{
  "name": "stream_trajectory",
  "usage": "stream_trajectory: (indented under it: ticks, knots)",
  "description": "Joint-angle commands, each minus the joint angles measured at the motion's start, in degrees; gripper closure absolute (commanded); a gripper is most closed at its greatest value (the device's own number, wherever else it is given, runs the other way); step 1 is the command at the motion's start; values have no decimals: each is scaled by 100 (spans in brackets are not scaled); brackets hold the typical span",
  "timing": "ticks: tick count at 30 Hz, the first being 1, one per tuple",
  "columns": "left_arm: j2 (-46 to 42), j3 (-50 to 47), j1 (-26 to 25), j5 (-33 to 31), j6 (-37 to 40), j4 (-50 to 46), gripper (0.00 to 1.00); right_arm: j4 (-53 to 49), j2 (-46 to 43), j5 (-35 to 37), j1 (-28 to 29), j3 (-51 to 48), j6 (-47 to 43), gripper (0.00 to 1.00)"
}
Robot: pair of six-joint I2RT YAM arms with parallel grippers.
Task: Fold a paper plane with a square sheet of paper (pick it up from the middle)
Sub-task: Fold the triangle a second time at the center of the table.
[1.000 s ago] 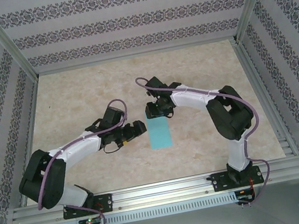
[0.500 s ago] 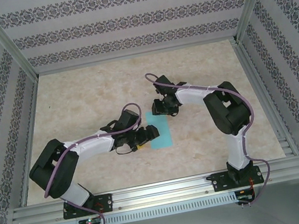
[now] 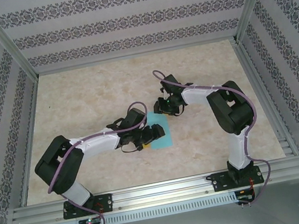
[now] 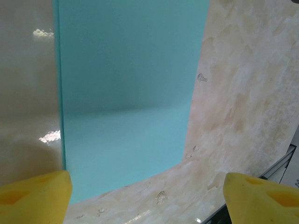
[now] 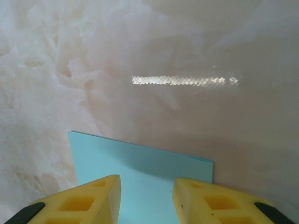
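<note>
Left gripper: the left gripper (image 3: 149, 136) (image 4: 147, 200) sits low at the near-left side of the paper. Its yellow-tipped jaws are spread wide, one tip by a corner of the paper and the other over bare bench. They hold nothing.
Paper: the thin, plain turquoise-blue paper sheet (image 3: 164, 136) (image 4: 131, 93) (image 5: 140, 163) lies flat mid-bench between the two arms. From above it is a narrow rectangle, not a square, so it has probably been folded in half once.
Right gripper: the right gripper (image 3: 167, 107) (image 5: 147, 196) is at the far end of the paper sheet. Its jaws are a narrow gap apart above the far edge, with flat paper showing between them and nothing pinched.
Bench: the pale, marbled beige bench (image 3: 89, 99) (image 4: 243, 93) (image 5: 187, 46) is glossy and probably slick.
Handling: the paper is likely almost weightless and limp. It should slide easily on the bench and crease for good wherever it is pressed.
Where to grip: hold one end down, then lift a long edge near its middle with a light pinch.
Risk: the sheet may skate away, or a hard pinch may leave a stray crease.
</note>
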Motion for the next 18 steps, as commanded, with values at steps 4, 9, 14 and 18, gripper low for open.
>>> stream_trajectory:
  ticks: [4,9,14,18]
  knots:
    - [161,397,-91,-411,167,-634,13,25,522,417,-80,-346,31,62]
    - [257,475,-100,-367,198,-636,13,41,556,392,-88,-354,26,62]
    - [356,526,-147,-237,254,-599,12,32,562,381,-91,-337,13,63]
    - [442,608,-185,-122,336,-599,12,18,574,390,-91,-328,7,63]
